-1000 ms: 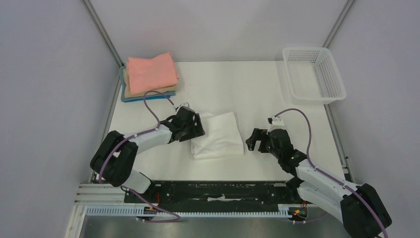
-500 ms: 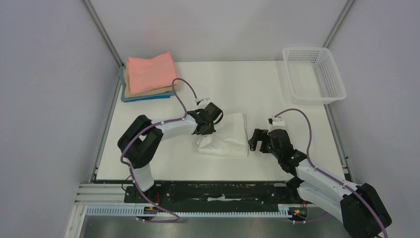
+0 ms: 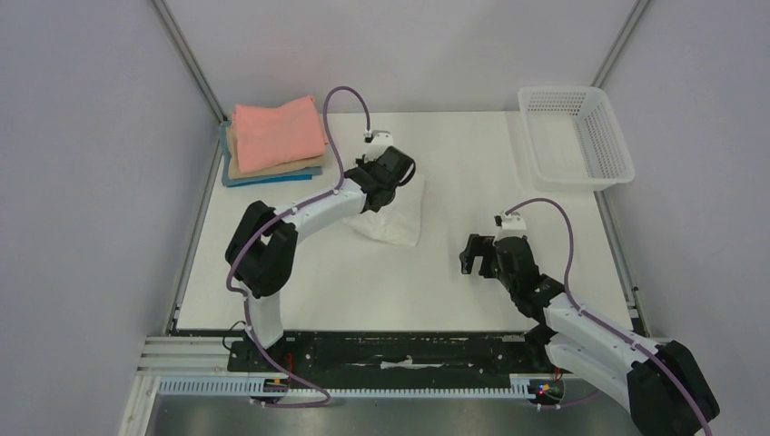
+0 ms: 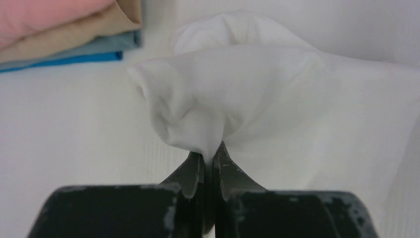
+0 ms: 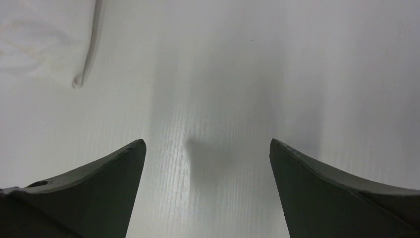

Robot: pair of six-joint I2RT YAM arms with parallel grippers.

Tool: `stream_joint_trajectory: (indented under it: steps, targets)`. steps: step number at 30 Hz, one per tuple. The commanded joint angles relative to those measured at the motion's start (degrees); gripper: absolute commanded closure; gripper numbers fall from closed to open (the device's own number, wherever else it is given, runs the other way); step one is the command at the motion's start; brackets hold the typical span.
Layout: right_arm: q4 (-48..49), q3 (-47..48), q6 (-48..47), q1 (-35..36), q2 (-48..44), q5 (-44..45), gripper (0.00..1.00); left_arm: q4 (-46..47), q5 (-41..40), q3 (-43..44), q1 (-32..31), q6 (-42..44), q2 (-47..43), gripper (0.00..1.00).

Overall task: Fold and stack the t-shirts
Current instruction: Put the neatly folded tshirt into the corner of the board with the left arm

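Far right corner: the white plastic mesh basket point(image 3: 574, 136) sits well apart from the action. Far left corner: a salmon-pink t-shirt point(image 3: 275, 132) lies folded on a tan t-shirt point(image 4: 99, 27), with a blue t-shirt point(image 4: 74, 53) beneath both. A purple cable point(image 3: 340, 100) arches over the left arm, close by them. Everything rests on a white tabletop point(image 3: 454, 173) with pale grey walls point(image 3: 91, 182) around it.

The left claw point(image 4: 208, 153) is pressed together on a bunched edge of the thin white t-shirt point(image 4: 257, 94), and the cloth trails rumpled near the salmon-pink one. The right claw point(image 5: 207, 144) hovers spread wide over bare tabletop, gripping nothing.

Against half a second ago, the white shirt has travelled from the middle toward the far left. The right arm has barely shifted.
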Motion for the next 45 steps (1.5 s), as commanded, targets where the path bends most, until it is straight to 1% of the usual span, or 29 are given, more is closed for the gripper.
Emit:
stream_joint_trajectory:
  steps: [1,4,6,11,14,18,22,25,31,34,38,45]
  targets:
    - [0.7,1.0,-1.8,-0.2,-1.7,4.1,0.02,10.7,-8.9,3.8,3.1,15.8,1.6,0.98]
    - [0.7,0.8,-2.3,-0.4,-2.1,5.9,0.02,17.4,-8.9,5.1,4.7,25.7,2.3,0.98]
    - [0.7,0.6,-2.6,-0.3,-2.2,7.3,0.02,19.5,-9.1,7.3,6.3,30.6,3.5,0.98]
    - [0.7,0.7,-3.1,-0.4,-2.0,9.6,0.02,19.7,-7.5,15.1,10.7,37.6,7.5,0.98]
    - [1.0,0.5,-3.3,-0.4,-1.9,10.9,0.02,20.8,-7.5,17.8,12.5,41.1,8.6,0.98]
    - [1.0,0.6,-3.5,-0.4,-1.1,12.1,0.02,21.0,-4.6,19.9,14.0,42.6,7.9,0.98]
    - [1.0,1.1,-3.5,-0.5,0.2,11.7,0.02,21.9,-3.4,21.9,15.1,45.0,7.3,0.98]
    - [1.0,1.2,-3.6,-0.4,0.6,11.6,0.02,19.0,-3.1,25.8,16.3,44.2,7.2,0.98]
    - [1.0,1.0,-3.6,-0.4,0.7,12.4,0.02,18.6,-3.0,30.3,16.8,46.5,5.5,0.98]
    - [1.0,1.0,-3.5,-0.5,0.6,12.2,0.02,18.5,-4.4,33.1,17.2,47.4,5.6,0.98]
    - [1.3,0.8,-3.1,-0.5,0.8,11.8,0.02,17.8,-4.9,35.1,18.5,46.8,5.5,0.98]
    - [2.0,1.2,-2.5,-0.5,2.7,10.7,0.02,14.6,-2.0,36.1,22.4,43.7,5.6,0.98]
